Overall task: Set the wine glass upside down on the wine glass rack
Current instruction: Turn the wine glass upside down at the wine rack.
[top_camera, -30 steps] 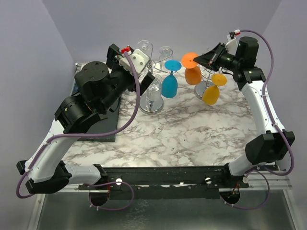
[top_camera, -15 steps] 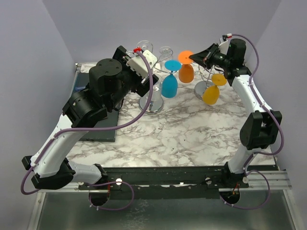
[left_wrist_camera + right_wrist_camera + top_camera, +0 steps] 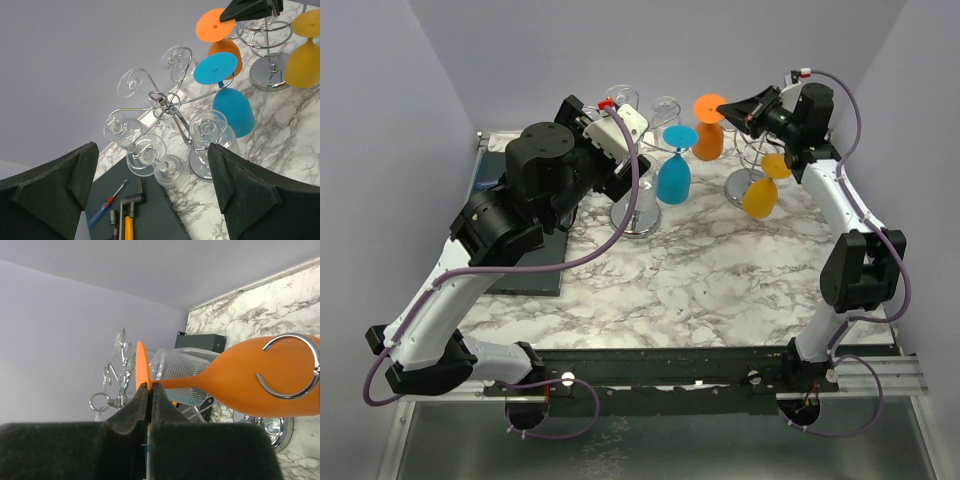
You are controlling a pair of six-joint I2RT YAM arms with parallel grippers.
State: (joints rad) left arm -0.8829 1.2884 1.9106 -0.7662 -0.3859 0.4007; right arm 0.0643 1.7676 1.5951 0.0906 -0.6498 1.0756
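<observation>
Two grippers: right gripper (image 3: 150, 388) is clamped on the orange wine glass (image 3: 260, 375) by its flat foot, glass upside down just beside the chrome rack (image 3: 744, 186). Left gripper (image 3: 152, 150) jaws wide, empty, over the clear-glass rack (image 3: 167, 102).

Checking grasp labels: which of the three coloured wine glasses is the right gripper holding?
The orange wine glass: the right gripper is shut on its flat foot. The blue wine glass and yellow wine glass are untouched.
</observation>
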